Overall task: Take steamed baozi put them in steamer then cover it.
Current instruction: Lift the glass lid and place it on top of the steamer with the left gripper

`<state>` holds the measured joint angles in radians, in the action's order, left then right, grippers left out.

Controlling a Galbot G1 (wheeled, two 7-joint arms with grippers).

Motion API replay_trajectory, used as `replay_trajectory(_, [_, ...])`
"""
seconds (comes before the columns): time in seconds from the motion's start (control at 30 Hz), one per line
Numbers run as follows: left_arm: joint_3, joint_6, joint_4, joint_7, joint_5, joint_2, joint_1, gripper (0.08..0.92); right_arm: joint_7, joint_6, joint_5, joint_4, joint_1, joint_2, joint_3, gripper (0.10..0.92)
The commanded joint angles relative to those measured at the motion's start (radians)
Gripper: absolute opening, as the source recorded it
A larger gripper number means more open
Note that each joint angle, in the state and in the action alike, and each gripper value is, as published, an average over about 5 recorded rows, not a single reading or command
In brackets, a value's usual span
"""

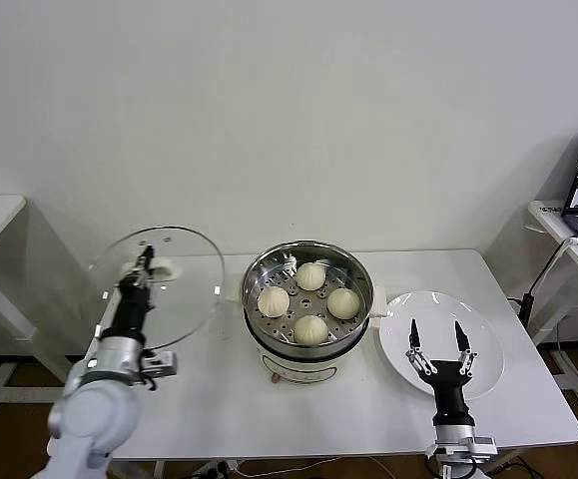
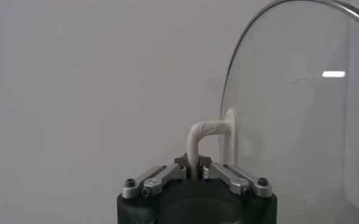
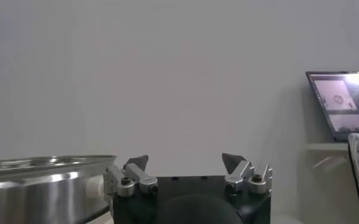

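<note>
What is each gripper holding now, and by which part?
The left gripper holds the glass lid by its white handle, fingers shut on it, lid lifted left of the steamer. The right gripper is open over the plate and holds nothing.

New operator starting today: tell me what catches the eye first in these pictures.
The left claw holds the round glass lid upright by its handle, left of the steamer. Four baozi sit on its perforated tray. The right claw hangs open over the empty white plate on the right.
</note>
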<state>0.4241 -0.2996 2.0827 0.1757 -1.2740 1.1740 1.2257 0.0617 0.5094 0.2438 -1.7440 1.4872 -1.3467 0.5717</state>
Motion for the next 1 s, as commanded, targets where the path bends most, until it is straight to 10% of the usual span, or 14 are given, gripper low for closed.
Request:
replay_trajectory(0.03, [-0.402,-0.223,0.004,0.175,-0.075,0.009,-0.228,0.194,0.000,-0.005,-0.002,-0.004,0.004,-0.003,0.015,0.823])
replay_trajectory(1.0, [-0.603,-0.266,-0.223,0.175,-0.247,0.264,-0.352,0.194,0.001,-0.006,-0.054,0.029,0.001,-0.040,0.012,0.823])
